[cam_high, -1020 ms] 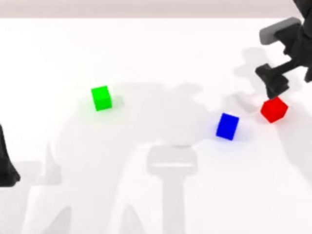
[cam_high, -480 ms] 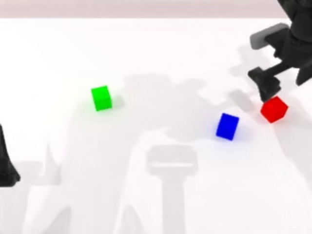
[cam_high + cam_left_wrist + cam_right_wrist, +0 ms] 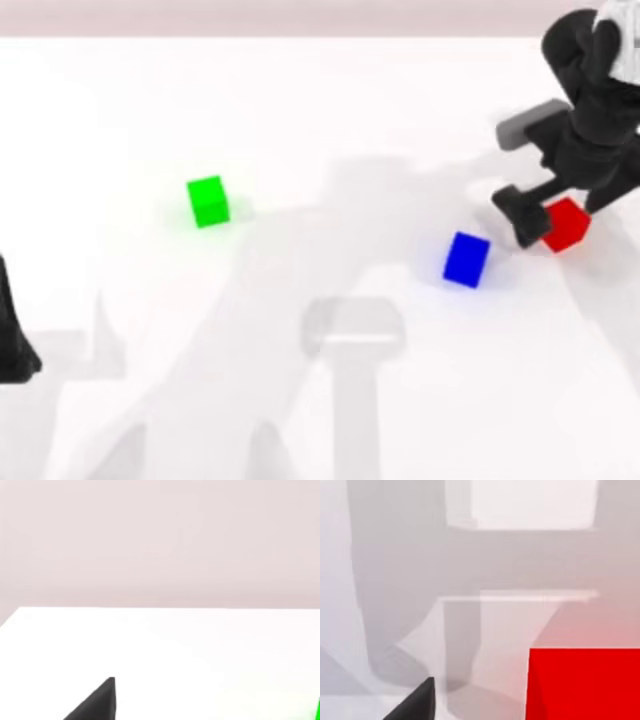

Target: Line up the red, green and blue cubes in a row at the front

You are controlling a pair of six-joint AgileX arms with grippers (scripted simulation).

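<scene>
The right tool (image 3: 545,215) sits low at the right of the top view, its two dark fingers spread wide; the nearer finger (image 3: 520,212) stands just left of the red cube (image 3: 567,224), and the rest of the arm covers the cube's upper right, so contact cannot be told. In the right wrist view the red cube (image 3: 584,684) fills the lower right corner, with one dark fingertip (image 3: 417,702) showing at the lower edge, apart from it. The blue cube (image 3: 467,259) lies near, just lower left of the red one, on the white counter (image 3: 330,130). The green cube (image 3: 208,201) rests well apart, in the left half of the top view. The left arm is parked at the lower left edge of that view; its tool's spread cannot be told, and its wrist view shows a sliver of the green cube (image 3: 318,711) at the lower right corner.
</scene>
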